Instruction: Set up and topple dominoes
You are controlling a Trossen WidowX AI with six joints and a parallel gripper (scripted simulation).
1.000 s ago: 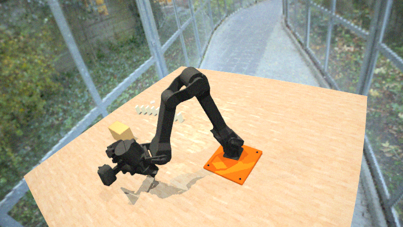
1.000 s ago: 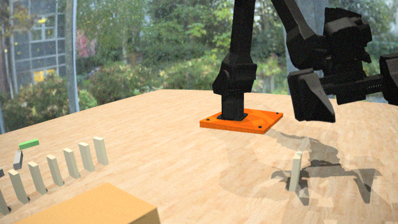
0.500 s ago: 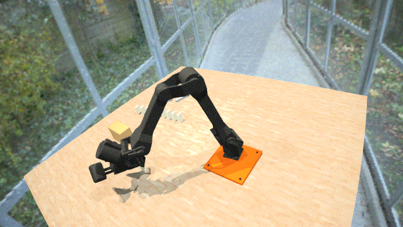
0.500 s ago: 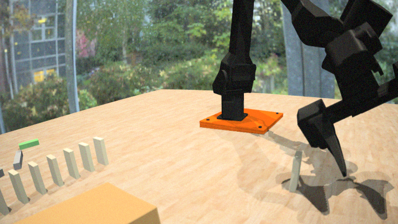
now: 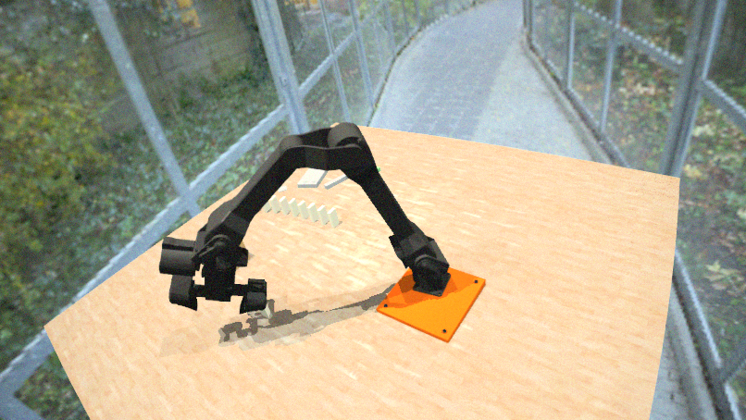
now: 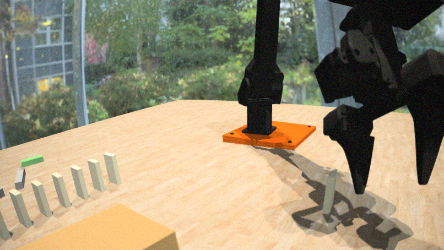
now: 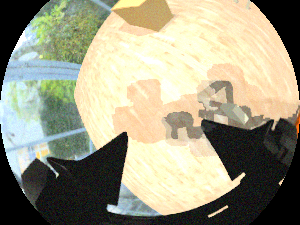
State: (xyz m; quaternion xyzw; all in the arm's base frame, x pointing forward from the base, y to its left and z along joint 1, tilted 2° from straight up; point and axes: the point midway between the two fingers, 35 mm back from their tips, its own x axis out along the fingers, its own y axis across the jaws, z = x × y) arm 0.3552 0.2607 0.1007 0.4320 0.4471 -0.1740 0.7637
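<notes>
Fingers (image 6: 357, 161) wide apart and empty, lifted clear of the lone upright domino (image 6: 329, 190) at lower right (probably released to stand), far from the row (image 6: 71, 183) at lower left.

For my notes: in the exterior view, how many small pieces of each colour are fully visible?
Cream dominoes: 7
Green block: 1
Grey block: 1
Total: 9

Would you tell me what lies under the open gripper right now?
Below the gripper: wooden table and the arm's shadow, nothing held. A lone standing domino stands just beside it. The fingers cover some table.
</notes>
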